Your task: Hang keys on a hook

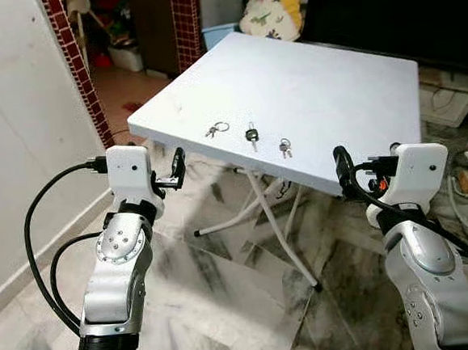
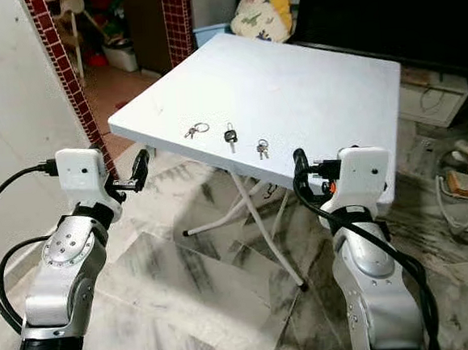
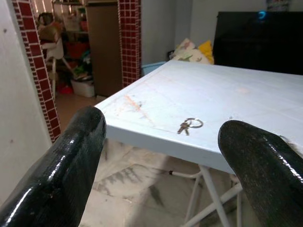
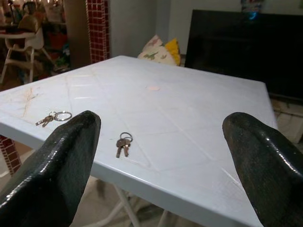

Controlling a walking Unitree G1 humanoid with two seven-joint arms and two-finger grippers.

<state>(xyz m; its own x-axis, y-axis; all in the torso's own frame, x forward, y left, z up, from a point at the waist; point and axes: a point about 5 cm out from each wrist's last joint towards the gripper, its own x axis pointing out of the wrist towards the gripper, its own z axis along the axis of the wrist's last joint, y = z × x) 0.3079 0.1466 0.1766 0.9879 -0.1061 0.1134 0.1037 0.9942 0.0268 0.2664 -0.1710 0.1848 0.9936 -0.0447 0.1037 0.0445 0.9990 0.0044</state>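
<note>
- Both black two-fingered grippers are held spread wide and nothing is gripped: the left gripper (image 1: 177, 170) is raised just short of the table's near corner, the right gripper (image 1: 345, 166) just short of the near edge.
- Both silver arms are bent upward, wrists higher than the tabletop.
- Three small key sets are laid in a row near the front edge of the white square folding table (image 1: 324, 87): a ringed set (image 1: 217, 129), a black-headed key (image 1: 251, 135) and a small pair (image 1: 285, 147).

You had bright, even indoor light; the white table (image 1: 332, 86) glared slightly, and the near black fingers (image 3: 57, 175) were blurred.
</note>
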